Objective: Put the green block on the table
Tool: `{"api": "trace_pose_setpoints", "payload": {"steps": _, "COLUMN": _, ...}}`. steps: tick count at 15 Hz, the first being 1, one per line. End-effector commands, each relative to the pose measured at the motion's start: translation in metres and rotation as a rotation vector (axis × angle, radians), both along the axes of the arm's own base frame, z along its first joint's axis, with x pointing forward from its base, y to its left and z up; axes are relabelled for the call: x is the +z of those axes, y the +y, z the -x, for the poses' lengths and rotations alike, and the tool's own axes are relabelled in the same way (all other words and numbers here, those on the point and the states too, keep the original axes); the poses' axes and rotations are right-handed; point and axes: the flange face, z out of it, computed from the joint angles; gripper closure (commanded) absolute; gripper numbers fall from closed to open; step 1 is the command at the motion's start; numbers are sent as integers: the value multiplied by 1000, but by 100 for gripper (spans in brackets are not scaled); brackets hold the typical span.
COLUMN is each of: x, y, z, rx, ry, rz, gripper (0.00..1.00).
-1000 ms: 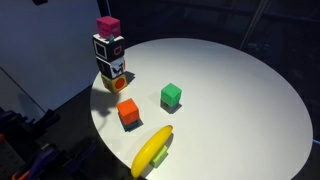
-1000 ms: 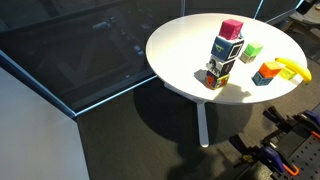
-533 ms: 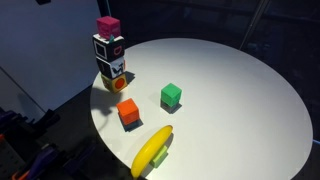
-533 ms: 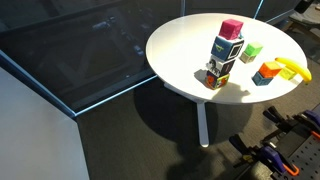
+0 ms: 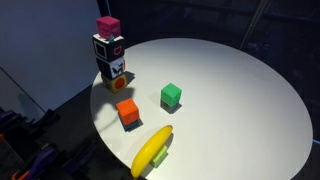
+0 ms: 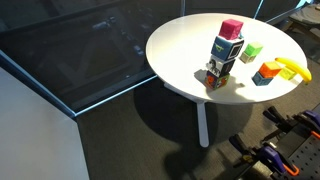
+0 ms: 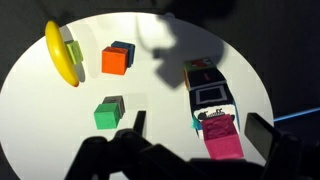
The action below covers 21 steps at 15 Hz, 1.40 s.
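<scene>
The green block [image 5: 171, 95] sits on a grey block on the round white table [image 5: 235, 100], apart from the other things. It also shows in an exterior view [image 6: 251, 52] and in the wrist view [image 7: 108, 113]. My gripper [image 7: 200, 128] shows only in the wrist view. It is open and empty, high above the table, with its two fingers on either side of the pink block [image 7: 222, 137] that tops a stack. The green block lies to the left of the fingers in that view.
A stack of black-and-white cubes [image 5: 110, 60] with the pink block [image 5: 108, 25] on top stands at the table's edge. An orange block [image 5: 128, 112] and a banana [image 5: 152, 150] resting on a light green piece [image 7: 75, 50] lie nearby. Dark floor surrounds the table.
</scene>
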Motion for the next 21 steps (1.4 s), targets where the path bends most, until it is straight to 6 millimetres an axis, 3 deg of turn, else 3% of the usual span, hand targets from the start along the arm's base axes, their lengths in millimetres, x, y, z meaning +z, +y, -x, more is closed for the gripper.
{"api": "trace_pose_setpoints", "payload": {"steps": 1, "x": 3, "y": -8, "z": -26, "rx": -28, "ry": 68, "rz": -25, "gripper": 0}}
{"api": "trace_pose_setpoints", "payload": {"steps": 10, "x": -20, "y": -44, "z": -71, "rx": -44, "ry": 137, "rz": -19, "gripper": 0}}
{"api": "trace_pose_setpoints", "payload": {"steps": 21, "x": -67, "y": -119, "z": -104, "rx": -76, "ry": 132, "rz": -20, "gripper": 0}}
